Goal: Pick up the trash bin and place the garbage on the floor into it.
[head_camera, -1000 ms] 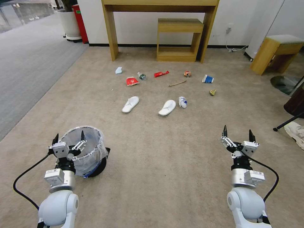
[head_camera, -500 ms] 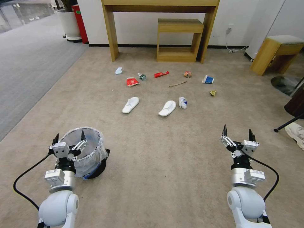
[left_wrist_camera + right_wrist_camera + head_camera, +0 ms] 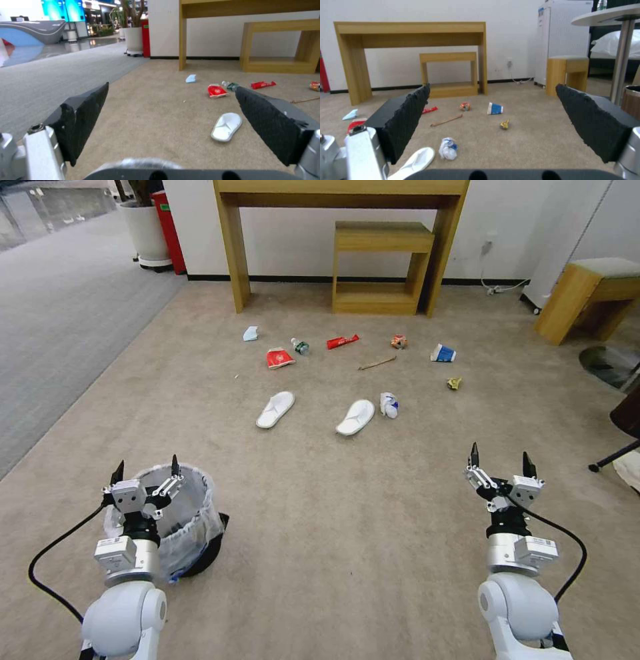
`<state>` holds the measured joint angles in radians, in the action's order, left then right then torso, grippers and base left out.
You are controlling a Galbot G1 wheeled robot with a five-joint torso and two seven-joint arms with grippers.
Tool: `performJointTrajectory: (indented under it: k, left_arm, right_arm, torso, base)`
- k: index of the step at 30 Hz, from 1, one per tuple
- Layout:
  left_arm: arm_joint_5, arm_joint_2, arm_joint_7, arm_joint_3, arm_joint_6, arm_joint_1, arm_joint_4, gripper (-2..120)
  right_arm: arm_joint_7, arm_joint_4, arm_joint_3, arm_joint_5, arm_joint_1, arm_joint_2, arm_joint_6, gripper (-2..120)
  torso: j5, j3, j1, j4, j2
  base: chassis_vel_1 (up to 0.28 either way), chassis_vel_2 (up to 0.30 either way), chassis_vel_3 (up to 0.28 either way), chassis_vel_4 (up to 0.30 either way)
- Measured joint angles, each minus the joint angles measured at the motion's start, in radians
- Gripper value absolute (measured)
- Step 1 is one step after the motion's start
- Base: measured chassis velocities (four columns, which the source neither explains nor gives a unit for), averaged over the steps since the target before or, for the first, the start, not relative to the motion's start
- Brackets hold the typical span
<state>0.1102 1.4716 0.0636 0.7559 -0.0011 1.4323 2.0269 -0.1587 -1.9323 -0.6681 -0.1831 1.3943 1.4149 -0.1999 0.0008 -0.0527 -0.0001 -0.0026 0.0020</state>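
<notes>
A: The left gripper [image 3: 147, 468] is hanging over the near rim of the trash bin [image 3: 190, 513] with its fingers spread wide apart and gripping nothing; the bin is standing on the beige carpet [image 3: 347, 527] directly under and just ahead of that wrist, its crinkly bag folded over the rim.

B: And the right gripper [image 3: 500, 465]?

A: It is waiting well off to the right, jaws likewise apart and empty, above bare carpet.

B: So the step, as I judge it, is taking hold of the bin; how is that best done?

A: I'd say one finger should be going inside the rim and one outside, pinching wall and bag together; the bag is slippery, so a bite on plastic alone is probably going to slide; the closing should be squared to the rim so the bin is not tipping.

B: And the garbage?

A: It is lying farther ahead, near the wooden table [image 3: 233, 247]: two white slippers [image 3: 275, 409] [image 3: 355, 417], a crumpled tissue [image 3: 389, 405], a red wrapper [image 3: 279, 357], a small bottle [image 3: 300, 346], a stick [image 3: 377, 363], a paper cup [image 3: 443, 354]; all well apart from the bin.
</notes>
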Motion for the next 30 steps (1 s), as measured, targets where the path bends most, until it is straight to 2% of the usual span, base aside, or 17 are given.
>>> performJointTrajectory:
  k: [17,30]
  left_arm:
    - [-0.003,0.001,-0.001,-0.002,-0.007,-0.007,-0.015,100]
    - [-0.010,0.005,-0.002,-0.007,-0.012,-0.012,-0.028,100]
  right_arm:
    - [-0.004,0.017,0.008,-0.007,-0.013,0.001,-0.010,99]
    - [-0.005,0.021,0.012,-0.014,-0.013,0.001,-0.033,100]
  torso:
    - [-0.0001,0.000,0.000,0.0001,0.000]
    - [0.0000,0.000,0.000,0.0001,0.000]
  base:
    - [-0.165,0.167,0.165,-0.169]
    - [-0.020,0.028,0.031,-0.034]
